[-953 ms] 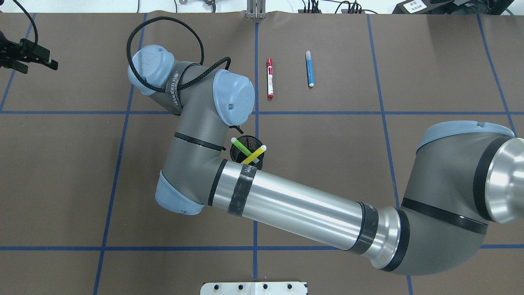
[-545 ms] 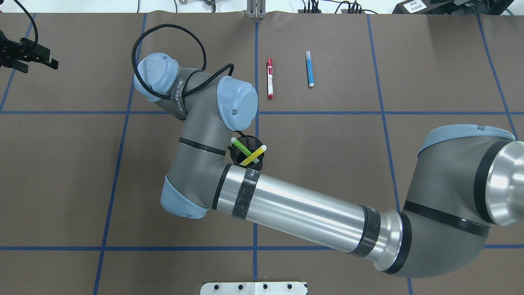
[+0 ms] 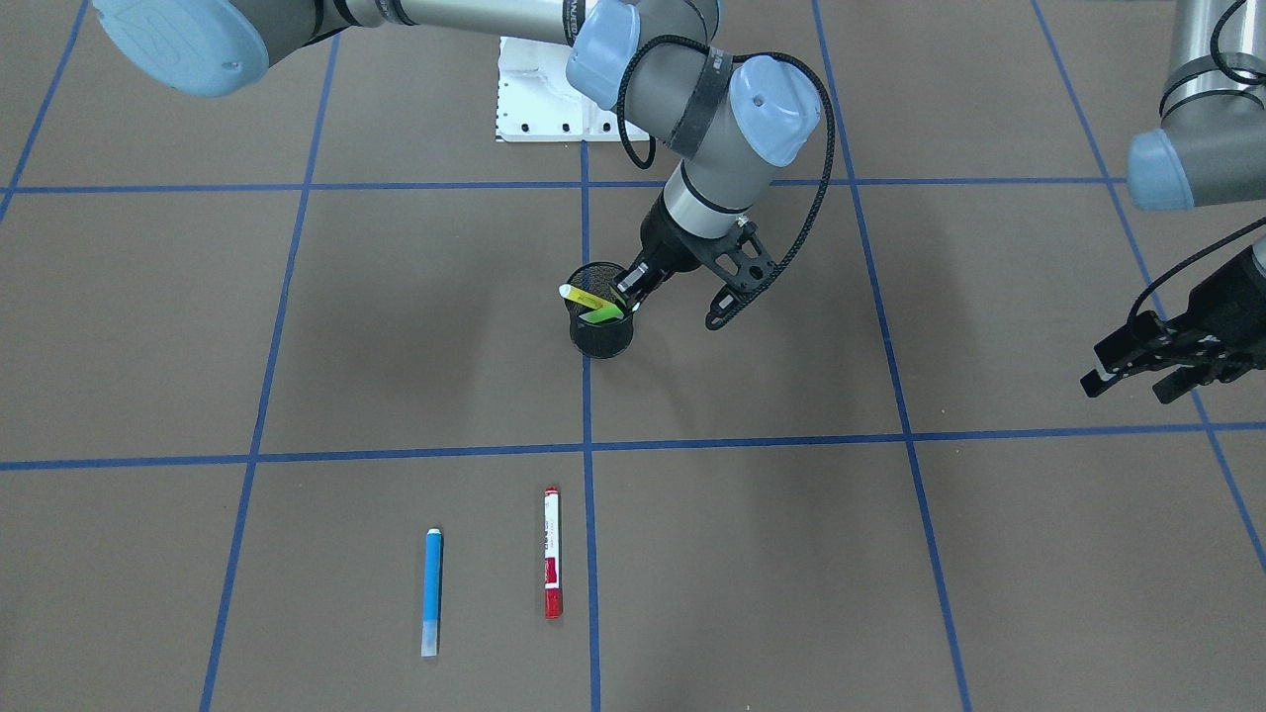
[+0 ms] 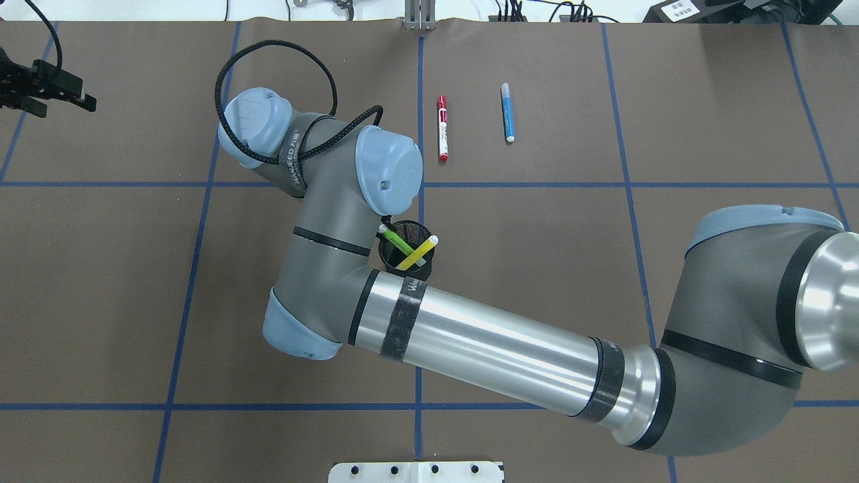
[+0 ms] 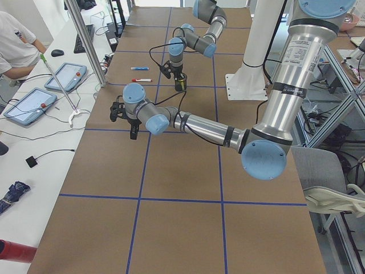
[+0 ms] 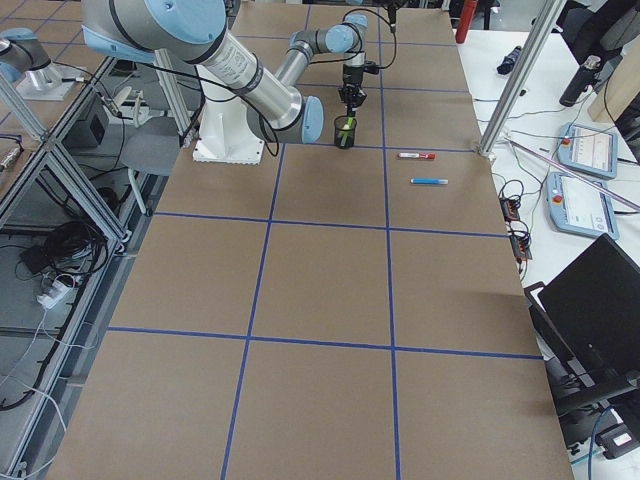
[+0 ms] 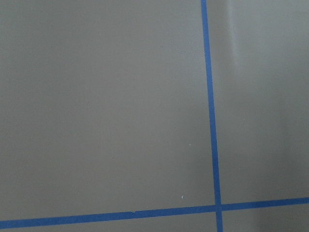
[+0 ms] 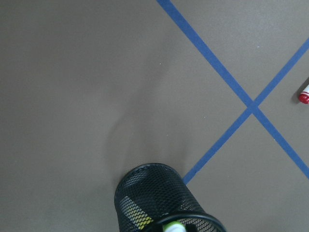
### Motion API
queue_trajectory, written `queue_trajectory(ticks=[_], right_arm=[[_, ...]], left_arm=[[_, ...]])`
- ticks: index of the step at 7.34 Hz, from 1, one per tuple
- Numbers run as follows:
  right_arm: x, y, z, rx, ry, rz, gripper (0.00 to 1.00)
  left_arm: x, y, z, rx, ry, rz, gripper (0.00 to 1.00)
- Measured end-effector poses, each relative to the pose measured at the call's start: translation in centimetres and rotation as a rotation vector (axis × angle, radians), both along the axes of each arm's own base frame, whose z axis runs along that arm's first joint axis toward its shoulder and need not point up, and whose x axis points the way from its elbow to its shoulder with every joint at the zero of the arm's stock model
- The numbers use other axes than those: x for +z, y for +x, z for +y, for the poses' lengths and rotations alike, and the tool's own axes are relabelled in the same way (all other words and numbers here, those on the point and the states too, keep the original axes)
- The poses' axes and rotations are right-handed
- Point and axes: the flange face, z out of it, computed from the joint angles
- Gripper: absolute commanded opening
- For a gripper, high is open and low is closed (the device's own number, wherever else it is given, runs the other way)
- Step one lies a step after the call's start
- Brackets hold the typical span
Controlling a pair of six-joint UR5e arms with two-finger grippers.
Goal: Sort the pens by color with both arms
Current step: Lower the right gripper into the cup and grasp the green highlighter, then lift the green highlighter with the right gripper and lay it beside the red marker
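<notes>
I see a matt brown, paper-like sheet (image 4: 537,268) over the table, crossed by smooth blue tape (image 4: 523,184). My right arm (image 4: 496,342) has a glossy polished metal tube, matt grey housings and smooth light-blue plastic caps. The cup (image 3: 600,336) is black wire mesh. The red pen (image 4: 442,127) and blue pen (image 4: 507,114) look like smooth plastic.

Bright, even light from overhead; soft, faint shadows fall on the tabletop (image 3: 396,326) near its middle, and glare streaks the silver tube of the right arm (image 4: 496,342).
</notes>
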Motion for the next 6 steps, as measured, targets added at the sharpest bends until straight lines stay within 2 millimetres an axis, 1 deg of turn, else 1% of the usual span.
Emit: queue_trajectory(ticks=[1,2,5,6], right_arm=[[-0.5,0.6,0.0,0.002,0.002,-0.004,0.0],[-1.7,1.9,0.0,0.01,0.006,-0.011,0.0],[-7.5,8.4,-0.4,0.082,0.088,-0.078,0.0],[-9.3,10.5,-1.1,0.145,0.128,-0.121,0.0]], left_arm=[[-0.2,0.0,0.0,-0.001,0.003,0.001,0.99],[-0.5,-0.1,0.1,-0.004,0.003,0.005,0.99],[-1.6,-0.2,0.6,-0.018,-0.001,0.02,0.99],[-1.7,-0.1,0.6,-0.019,-0.001,0.022,0.99]])
